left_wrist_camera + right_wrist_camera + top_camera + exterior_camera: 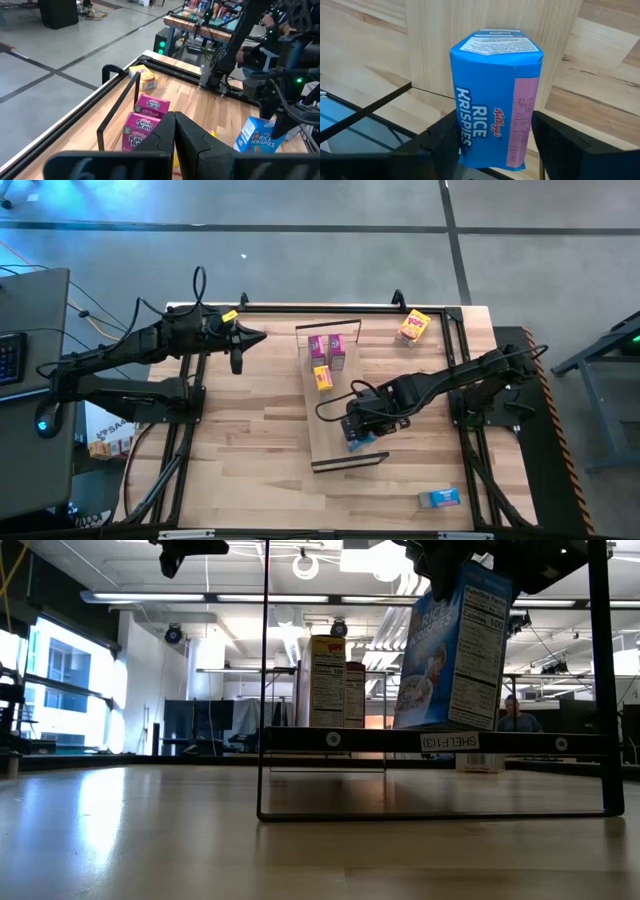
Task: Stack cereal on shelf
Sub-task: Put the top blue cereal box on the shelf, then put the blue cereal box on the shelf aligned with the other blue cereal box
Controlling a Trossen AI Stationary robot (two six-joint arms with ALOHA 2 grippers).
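Note:
My right gripper (360, 423) is shut on a light blue cereal box (492, 115) over the near part of the shelf (340, 448), a pale plank with black end frames. Two pink boxes (327, 348) and one yellow box (323, 378) stand upright on the shelf's far half. Another yellow box (414, 326) sits on the tabletop near the far right corner. A second blue box (439, 498) lies flat near the near edge. My left gripper (240, 345) hangs shut above the table, left of the shelf's far end. My right gripper pinches the blue box (450, 650) between its two fingers (445, 142), one on each opposite side of its upper part (470, 150). It comes from above, pointing down. The box is tilted, its bottom edge (440, 726) at the plank's level; whether it touches, I cannot tell.
The shelf's thin black end frames (265, 690) rise on both ends of the plank. A black rail frame (330, 308) runs round the tabletop. Bare wood lies left of the shelf (250, 430) and between the shelf and the lying blue box.

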